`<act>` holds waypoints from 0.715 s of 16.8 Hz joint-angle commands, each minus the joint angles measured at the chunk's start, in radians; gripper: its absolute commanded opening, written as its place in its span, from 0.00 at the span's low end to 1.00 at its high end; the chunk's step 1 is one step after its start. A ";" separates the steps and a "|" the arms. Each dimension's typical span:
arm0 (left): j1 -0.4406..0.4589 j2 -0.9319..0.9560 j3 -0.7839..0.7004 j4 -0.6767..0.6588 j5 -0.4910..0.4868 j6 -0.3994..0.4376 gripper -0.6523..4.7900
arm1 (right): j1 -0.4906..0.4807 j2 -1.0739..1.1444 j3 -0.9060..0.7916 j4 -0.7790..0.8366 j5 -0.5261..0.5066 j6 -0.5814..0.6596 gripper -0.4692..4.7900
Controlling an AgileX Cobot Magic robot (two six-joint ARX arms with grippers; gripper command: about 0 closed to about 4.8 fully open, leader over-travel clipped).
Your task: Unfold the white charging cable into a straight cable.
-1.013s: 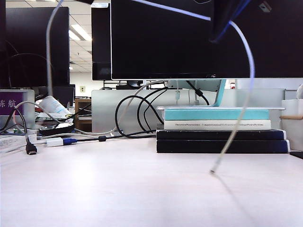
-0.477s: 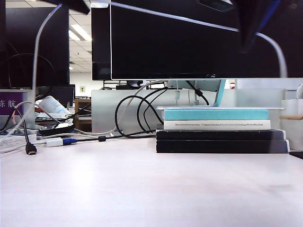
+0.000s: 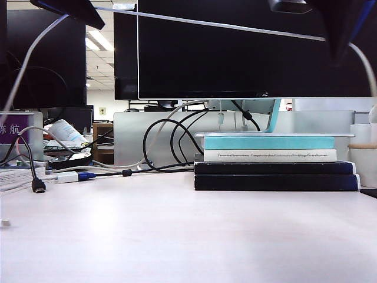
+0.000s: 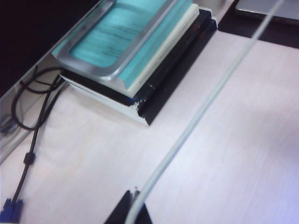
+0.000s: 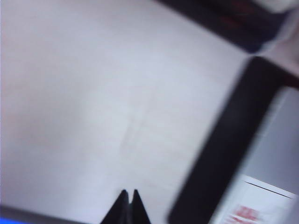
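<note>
I am holding the white cable (image 3: 206, 23) stretched high above the tabletop (image 3: 188, 236), with the left gripper (image 4: 133, 207) pinching one end and the right gripper (image 5: 128, 198) pressed together at the other.

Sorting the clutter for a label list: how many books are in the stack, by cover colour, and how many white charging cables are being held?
Teal books: 1
White books: 1
Black books: 2
White charging cable, between left gripper and right gripper: 1
Total: 5

Pale table (image 3: 177, 236), stacked books (image 3: 271, 171) at back right, black cables (image 3: 171, 147), blue-plugged adapter (image 3: 73, 176) at left
</note>
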 commanded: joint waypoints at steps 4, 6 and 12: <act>0.012 -0.007 -0.053 -0.036 -0.054 -0.031 0.11 | -0.117 -0.006 0.000 -0.058 0.138 0.021 0.12; 0.012 -0.007 -0.088 -0.031 -0.047 -0.047 0.11 | -0.170 -0.006 -0.001 -0.058 0.137 0.015 0.13; 0.009 0.066 -0.115 0.068 0.126 -0.131 0.11 | -0.299 -0.005 -0.034 -0.058 0.107 -0.055 0.18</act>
